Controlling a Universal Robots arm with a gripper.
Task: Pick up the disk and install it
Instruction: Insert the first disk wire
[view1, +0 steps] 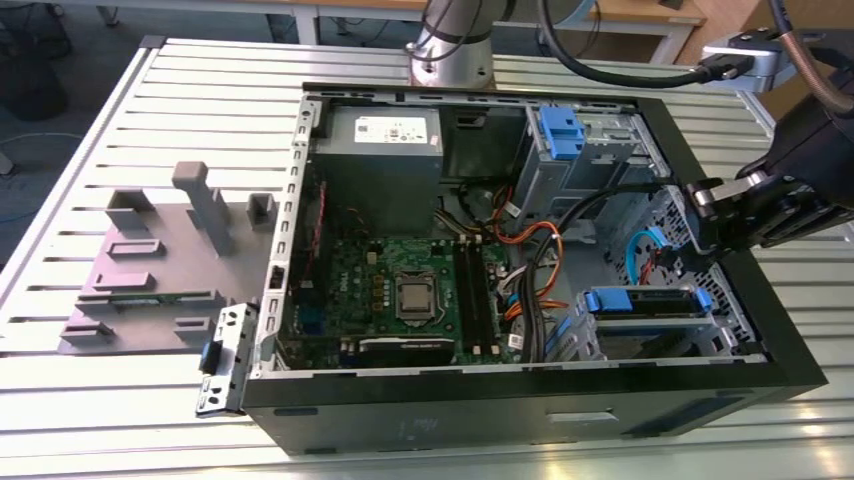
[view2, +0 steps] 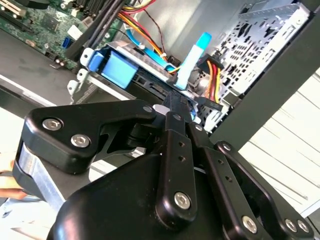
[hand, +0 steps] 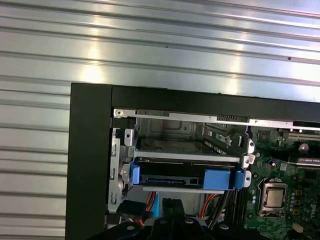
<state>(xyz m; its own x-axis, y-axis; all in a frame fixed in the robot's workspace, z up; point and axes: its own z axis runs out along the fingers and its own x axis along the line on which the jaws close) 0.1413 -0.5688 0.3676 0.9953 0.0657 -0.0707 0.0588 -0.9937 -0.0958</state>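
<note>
The disk (hand: 186, 172) sits in a drive bay inside the open computer case (view1: 534, 405), at the corner of the case on the exterior view's right, its blue carrier frame (view1: 641, 302) facing the case interior. Judging from how squarely it lies between the bay's metal rails in the first wrist view, the pick-up is done and the drive looks seated or very nearly so; whether it is fully latched cannot be told. The tool (view2: 181, 107) hangs just beside that bay, over the case's edge on the exterior view's right. In the second wrist view its fingers come together to a narrow tip with nothing seen between them, so it seems to carry nothing, close to the orange and yellow cables (view2: 214, 80) behind the drive. The exterior view adds what the wrist views lack: the whole layout, with the motherboard (view1: 400, 290) in the middle, the grey power supply (view1: 378, 140) at the far end, and a grey fixture block (view1: 160, 260) on the slatted worktop (view1: 80, 150) beside the case.
</note>
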